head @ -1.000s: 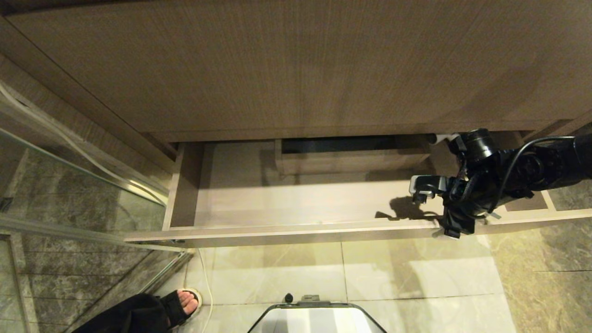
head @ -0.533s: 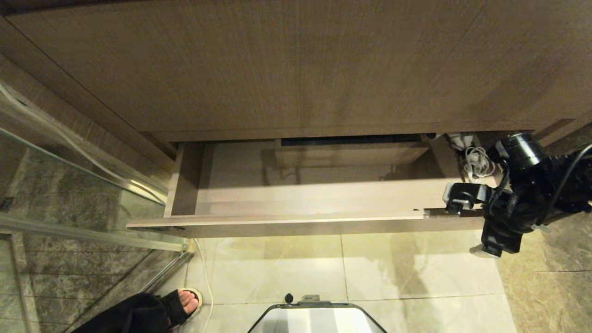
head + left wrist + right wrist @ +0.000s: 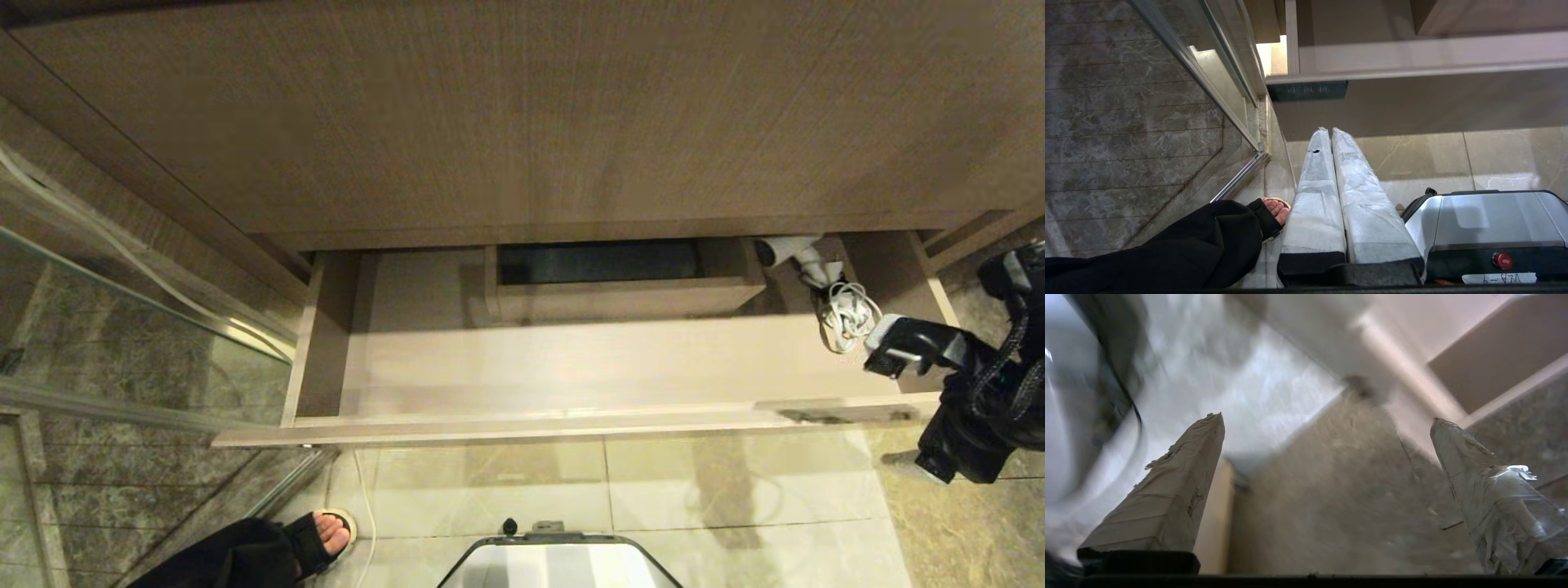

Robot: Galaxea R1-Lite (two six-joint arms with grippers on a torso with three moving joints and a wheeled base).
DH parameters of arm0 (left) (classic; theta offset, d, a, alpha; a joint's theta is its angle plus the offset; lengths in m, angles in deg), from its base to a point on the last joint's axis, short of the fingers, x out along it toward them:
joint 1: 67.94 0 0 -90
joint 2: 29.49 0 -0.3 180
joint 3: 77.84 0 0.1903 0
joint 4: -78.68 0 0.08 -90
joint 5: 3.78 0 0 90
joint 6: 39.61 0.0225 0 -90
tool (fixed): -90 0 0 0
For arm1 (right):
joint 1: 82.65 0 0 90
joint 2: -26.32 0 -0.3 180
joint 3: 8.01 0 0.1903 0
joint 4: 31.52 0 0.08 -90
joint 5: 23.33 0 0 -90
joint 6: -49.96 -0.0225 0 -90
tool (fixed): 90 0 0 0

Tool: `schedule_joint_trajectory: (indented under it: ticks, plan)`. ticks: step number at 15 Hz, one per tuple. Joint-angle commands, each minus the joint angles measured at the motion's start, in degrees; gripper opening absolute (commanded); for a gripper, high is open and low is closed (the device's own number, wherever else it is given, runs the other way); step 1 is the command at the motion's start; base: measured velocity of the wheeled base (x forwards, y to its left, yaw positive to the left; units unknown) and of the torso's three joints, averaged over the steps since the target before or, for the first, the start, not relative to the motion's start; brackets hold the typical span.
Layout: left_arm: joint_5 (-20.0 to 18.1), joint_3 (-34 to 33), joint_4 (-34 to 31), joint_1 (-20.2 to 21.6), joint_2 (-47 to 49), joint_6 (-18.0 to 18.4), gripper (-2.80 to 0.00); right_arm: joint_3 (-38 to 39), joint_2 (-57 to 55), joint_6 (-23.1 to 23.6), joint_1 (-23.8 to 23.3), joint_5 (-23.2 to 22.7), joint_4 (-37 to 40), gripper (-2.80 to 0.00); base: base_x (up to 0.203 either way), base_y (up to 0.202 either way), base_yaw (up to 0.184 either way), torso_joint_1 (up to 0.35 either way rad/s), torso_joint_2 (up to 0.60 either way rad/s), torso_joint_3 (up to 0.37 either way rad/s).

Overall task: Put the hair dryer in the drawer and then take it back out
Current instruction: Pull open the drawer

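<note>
— Left gripper (image 3: 1331,134): two long tapered fingers (image 3: 1314,196) wrapped in white crinkled tape, black blocks at the roots.

— Right gripper (image 3: 1327,420): same tapered fingers (image 3: 1163,502), tape frayed and glossy. Behind those jaws, black arm (image 3: 980,408), coiled black cable, white-capped tip.

— Silver-grey base (image 3: 1486,220), red button, inverted label.

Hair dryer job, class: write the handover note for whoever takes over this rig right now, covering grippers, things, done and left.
Right gripper: open, empty, off the drawer's right end.
Left gripper: shut, parked high, in front of the drawer.
Hair dryer: lying in the drawer, back right corner, cord coiled beside it.
Done: dryer put in.
Left: take it back out.
</note>
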Motion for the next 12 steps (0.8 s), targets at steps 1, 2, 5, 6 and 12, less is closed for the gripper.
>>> schedule_joint_trajectory:
  ticks: [1,2,5,6,12]
  plan:
    - [0.0,0.0,0.0,0.0,0.0,0.0,-2.80,-1.1,4.2,-2.6,-0.2,-2.8,-0.7,0.00,0.000,0.000,0.000,0.000,0.00,0.000]
    - [0.0,-0.1,0.0,0.0,0.0,0.0,-2.80,-1.3,5.0,-2.7,-0.5,-3.4,-1.5,0.00,0.000,0.000,0.000,0.000,0.00,0.000]
    - [0.0,-0.1,0.0,0.0,0.0,0.0,-2.80,-0.8,9.4,-3.0,-3.7,-5.5,-2.5,0.00,0.000,0.000,0.000,0.000,0.00,0.000]
    - [0.0,0.0,0.0,0.0,0.0,0.0,-2.80,-0.7,10.6,-2.6,-5.6,-6.8,-2.3,0.00,0.000,0.000,0.000,0.000,0.00,0.000]
    - [0.0,-0.1,0.0,0.0,0.0,0.0,-2.80,-4.9,8.4,-2.4,-11.7,-11.7,-3.3,-2.80,0.000,0.000,0.000,0.000,0.00,0.000]
